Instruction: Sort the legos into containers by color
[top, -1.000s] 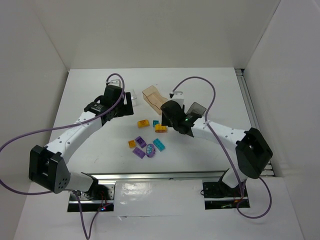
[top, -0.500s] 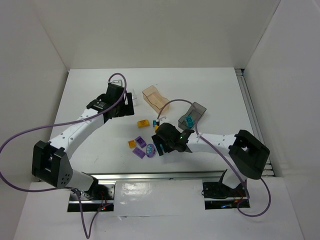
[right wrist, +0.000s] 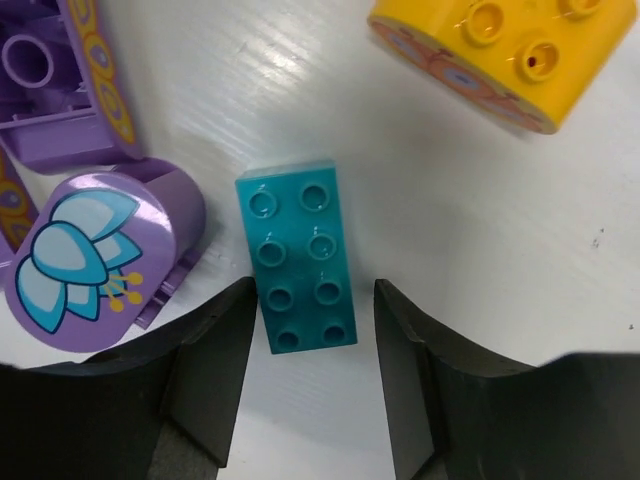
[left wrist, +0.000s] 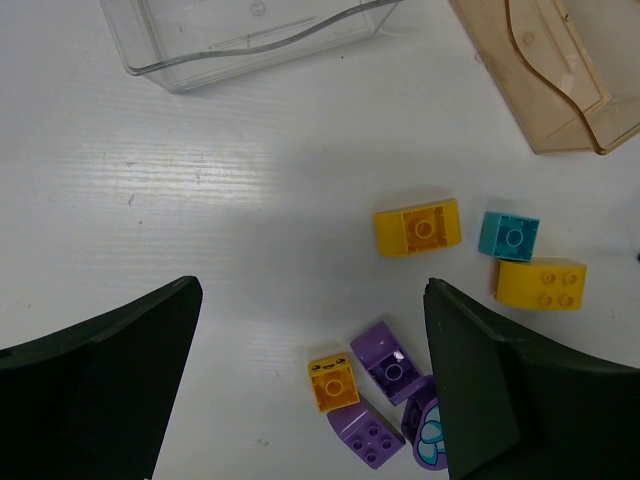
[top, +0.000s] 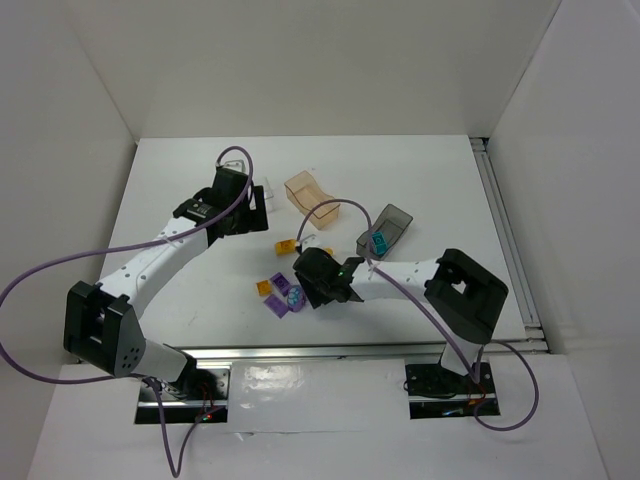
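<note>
At the middle of the table (top: 170,190), the right gripper (right wrist: 312,300) holds its fingers spread either side of a cyan lego (right wrist: 295,255), which lies flat beside a rounded purple piece (right wrist: 90,250). The left gripper (left wrist: 310,290) hangs with fingers wide apart above bare table.

You've got bright, even, diffuse light, faint soft-edged shadows, streaky sheen on the white tabletop (right wrist: 480,230), and crisp focus in both wrist views.

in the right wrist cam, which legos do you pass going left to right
rounded purple piece → cyan brick → yellow brick
</note>
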Robot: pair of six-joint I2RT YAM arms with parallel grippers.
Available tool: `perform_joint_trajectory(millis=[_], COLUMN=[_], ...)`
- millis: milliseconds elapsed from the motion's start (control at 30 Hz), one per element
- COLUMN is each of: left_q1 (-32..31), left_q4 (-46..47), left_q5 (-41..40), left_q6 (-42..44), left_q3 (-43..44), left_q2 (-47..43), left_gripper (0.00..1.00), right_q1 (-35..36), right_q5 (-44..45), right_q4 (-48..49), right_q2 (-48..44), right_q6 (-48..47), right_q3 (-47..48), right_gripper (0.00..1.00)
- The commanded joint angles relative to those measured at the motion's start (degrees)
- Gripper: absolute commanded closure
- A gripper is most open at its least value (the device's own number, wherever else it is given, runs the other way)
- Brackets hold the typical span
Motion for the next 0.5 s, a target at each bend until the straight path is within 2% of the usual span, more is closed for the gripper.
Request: perform_joint_trajectory(millis=[0,167,300,467], left_q1=[0.2,0.2,0.2,0.2], left_q4=[-0.28,-0.28,-0.28,-0.28], left_q5=[-0.16,-0.16,-0.16,-0.16], left_q6=[-0.41,-0.41,-0.41,-0.41], left_q3=[2.08,2.08,2.08,1.55], left_q2=[-0.44,-0.44,-0.44,-1.57], left_gripper=[0.0,0.0,0.0,0.0], right_q1=[0.18,0.18,0.18,-5.6], right_q5=[3.46,6.88,13.99,20.77], right_q4=[1.44,0.83,-0.4,-1.98], right_q2=[0.03,-4.53,-9.98,-18.06], right_q6=[0.03,1.17,4.68,10.66], right_q3=[1.82,1.29,0.16,-0.64], right_gripper=[0.43,0.48,0.49,0.49])
